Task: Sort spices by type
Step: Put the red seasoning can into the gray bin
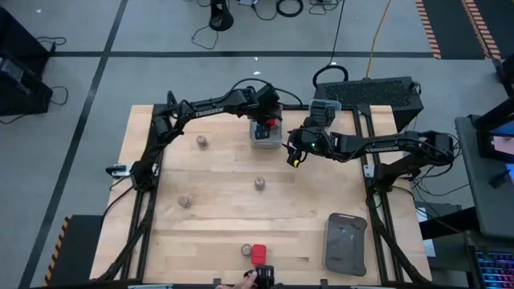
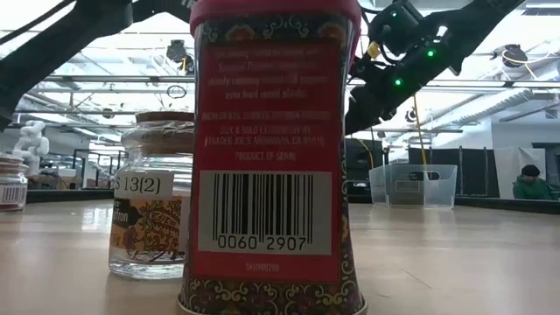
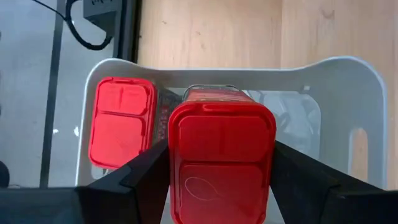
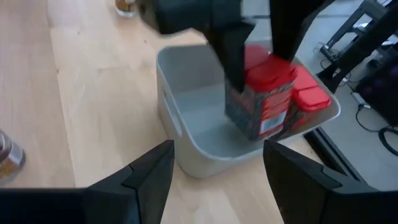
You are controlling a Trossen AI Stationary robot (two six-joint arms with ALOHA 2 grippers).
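Observation:
My left gripper (image 3: 221,168) reaches down into the grey bin (image 3: 348,81) at the table's far middle (image 1: 255,143) and is shut on a red-capped blocky spice container (image 3: 222,155). Another red-capped one (image 3: 121,121) stands in the bin beside it. My right gripper (image 4: 217,186) hovers open just right of the bin (image 1: 295,151), touching nothing. Round tan-topped jars (image 1: 201,141) (image 1: 259,183) (image 1: 185,201) stand apart on the table. One more jar (image 1: 246,250) and a red-capped container (image 1: 259,254) stand at the near edge, filling the low view (image 2: 271,157). My left gripper pinches the red-capped container between its two fingers (image 3: 146,171), one on each side of the body just under the cap (image 4: 249,93). The fingers come from above, pointing down. The container is roughly upright with its lower end (image 4: 249,130) inside the bin; whether it rests on the floor I cannot tell.
A clear bin (image 1: 323,108) sits at the far edge right of the grey one. A flat dark grey tray (image 1: 345,243) lies at the near right. A person's hand (image 1: 247,278) is at the near edge by a dark container (image 1: 265,275). Bare wood lies between the jars.

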